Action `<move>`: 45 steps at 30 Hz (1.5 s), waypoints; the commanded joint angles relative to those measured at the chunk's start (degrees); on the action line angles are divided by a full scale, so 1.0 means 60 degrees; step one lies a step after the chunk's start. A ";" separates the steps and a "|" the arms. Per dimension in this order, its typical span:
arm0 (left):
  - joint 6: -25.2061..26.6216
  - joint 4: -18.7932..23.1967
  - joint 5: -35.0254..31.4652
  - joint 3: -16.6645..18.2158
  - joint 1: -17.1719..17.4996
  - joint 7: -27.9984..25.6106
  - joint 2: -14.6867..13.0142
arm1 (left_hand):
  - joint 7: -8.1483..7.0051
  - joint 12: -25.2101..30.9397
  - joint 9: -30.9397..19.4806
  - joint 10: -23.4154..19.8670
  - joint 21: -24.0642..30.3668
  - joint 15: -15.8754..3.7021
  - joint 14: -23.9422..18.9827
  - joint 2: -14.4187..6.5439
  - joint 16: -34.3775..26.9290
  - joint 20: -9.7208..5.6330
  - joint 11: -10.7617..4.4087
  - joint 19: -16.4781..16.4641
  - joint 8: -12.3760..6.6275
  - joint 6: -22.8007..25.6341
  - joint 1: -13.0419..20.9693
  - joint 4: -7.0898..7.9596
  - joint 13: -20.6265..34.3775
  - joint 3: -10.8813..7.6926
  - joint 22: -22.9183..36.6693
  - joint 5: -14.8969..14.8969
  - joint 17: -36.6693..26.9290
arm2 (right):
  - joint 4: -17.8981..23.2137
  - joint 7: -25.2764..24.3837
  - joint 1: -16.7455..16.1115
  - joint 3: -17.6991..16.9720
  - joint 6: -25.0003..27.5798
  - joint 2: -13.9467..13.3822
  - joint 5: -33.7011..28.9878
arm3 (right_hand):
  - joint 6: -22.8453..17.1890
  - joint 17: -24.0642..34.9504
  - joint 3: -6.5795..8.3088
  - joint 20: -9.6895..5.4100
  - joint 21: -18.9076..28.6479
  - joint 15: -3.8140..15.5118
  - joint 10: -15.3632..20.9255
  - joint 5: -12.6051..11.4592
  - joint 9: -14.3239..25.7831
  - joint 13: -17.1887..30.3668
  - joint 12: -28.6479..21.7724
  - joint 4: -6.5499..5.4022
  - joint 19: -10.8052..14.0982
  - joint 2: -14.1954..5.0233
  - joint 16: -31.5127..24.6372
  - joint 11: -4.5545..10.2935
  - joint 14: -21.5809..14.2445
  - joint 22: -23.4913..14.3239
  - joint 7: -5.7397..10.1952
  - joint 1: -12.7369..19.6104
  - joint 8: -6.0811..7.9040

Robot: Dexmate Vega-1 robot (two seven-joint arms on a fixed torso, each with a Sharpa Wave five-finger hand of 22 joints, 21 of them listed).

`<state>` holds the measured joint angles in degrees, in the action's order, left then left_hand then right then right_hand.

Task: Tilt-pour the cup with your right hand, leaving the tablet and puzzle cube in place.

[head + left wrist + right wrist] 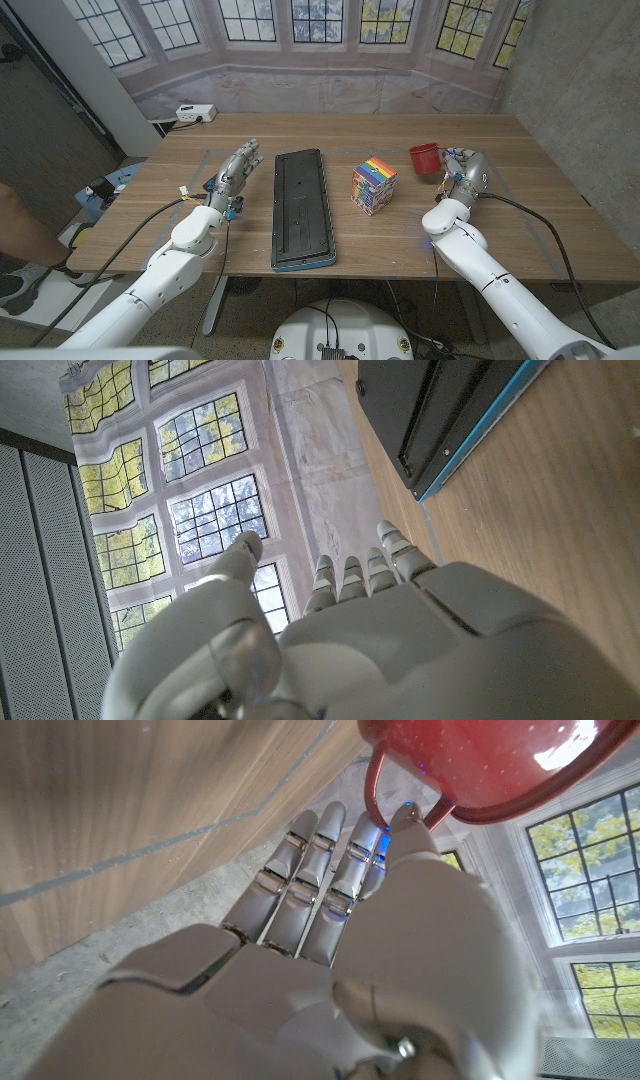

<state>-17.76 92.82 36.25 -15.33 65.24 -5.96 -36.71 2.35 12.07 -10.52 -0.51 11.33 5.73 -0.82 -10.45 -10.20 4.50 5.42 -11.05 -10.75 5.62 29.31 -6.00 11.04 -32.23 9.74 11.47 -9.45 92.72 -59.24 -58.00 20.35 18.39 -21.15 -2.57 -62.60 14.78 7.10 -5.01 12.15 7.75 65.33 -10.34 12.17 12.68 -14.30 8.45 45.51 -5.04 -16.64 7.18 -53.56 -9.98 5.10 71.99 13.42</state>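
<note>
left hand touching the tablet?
No. In the head view the left hand sits apart from the tablet, with bare table between them.

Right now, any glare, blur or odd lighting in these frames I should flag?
Head view: sharp and evenly lit, soft shadows under the puzzle cube. Right wrist view: a bright highlight on the red cup, with the right hand close and soft. Left wrist view: bright windows, the left hand slightly blurred.

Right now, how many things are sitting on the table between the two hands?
2: the dark tablet nearest the left hand and the puzzle cube in the middle; the red cup is held up off the table by the right hand.
</note>
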 commanded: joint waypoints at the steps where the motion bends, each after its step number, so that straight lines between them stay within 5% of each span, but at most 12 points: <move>1: 0.0065 0.0121 0.0020 0.0071 0.0141 -0.0108 -0.0026 | -0.0030 0.0004 -0.0034 -0.0049 -0.0004 0.0050 -0.0072 0.0001 -0.0007 0.0056 0.0005 -0.0043 -0.0009 0.0048 0.0124 -0.0036 0.0043 0.0034 0.0051 0.0058 -0.0034 | -0.1107 -0.0391 0.0387 0.0235 -0.0392 0.0388 0.0422 | -0.0042 0.0038 0.0023 -0.1007 0.0046 0.0984 0.0021 -0.0013 0.0008 0.0024 -0.0003 0.0025 0.0085 -0.0070 0.0033 0.0036 -0.0110 -0.0034 -0.0050 0.0092 0.0009; 18: 0.0118 0.0177 -0.0054 0.0032 0.0101 -0.0163 -0.0002 | -0.0019 0.0003 -0.0034 -0.0049 -0.0004 0.0056 -0.0071 -0.0001 -0.0006 0.0054 0.0008 -0.0044 -0.0008 0.0048 0.0132 -0.0034 0.0043 0.0041 0.0051 0.0058 -0.0034 | -0.1935 -0.0733 0.0649 0.0420 -0.0953 0.0449 0.0724 | -0.0043 0.0064 0.0031 -0.1003 0.0043 0.0991 0.0026 -0.0021 0.0010 0.0025 0.0008 0.0036 0.0091 -0.0087 0.0031 0.0038 -0.0127 -0.0036 -0.0026 0.0127 -0.0003; 45: 0.0144 0.0294 -0.0104 -0.0003 0.0124 -0.0170 -0.0025 | -0.0029 0.0006 -0.0035 -0.0057 -0.0003 0.0047 -0.0075 -0.0007 -0.0008 0.0057 0.0000 -0.0050 -0.0005 0.0040 0.0147 -0.0031 0.0043 0.0047 0.0051 0.0059 -0.0035 | -0.0952 -0.0610 -0.0005 0.0314 -0.0491 -0.0049 0.0986 | 0.0502 0.0074 -0.0066 -0.0856 0.0005 0.0914 -0.0559 0.0000 0.0030 0.0033 0.0259 -0.0057 0.0008 -0.0047 0.0186 0.0020 0.0152 -0.0040 -0.0041 -0.0081 -0.0218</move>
<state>-16.82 94.11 35.80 -15.34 65.58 -6.87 -36.74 2.34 12.07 -10.52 -0.51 11.33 5.94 -1.03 -10.69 -10.20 4.50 5.42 -11.06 -10.75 5.62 29.55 -6.24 11.04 -32.00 9.74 11.47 -9.45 84.50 -63.67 -56.52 22.54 13.89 -20.31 2.82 -60.05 15.04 6.88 -5.01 12.15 7.37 62.34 -10.35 12.23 12.64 -12.98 8.21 45.50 -5.49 -15.65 7.29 -52.91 -9.99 5.02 72.04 12.27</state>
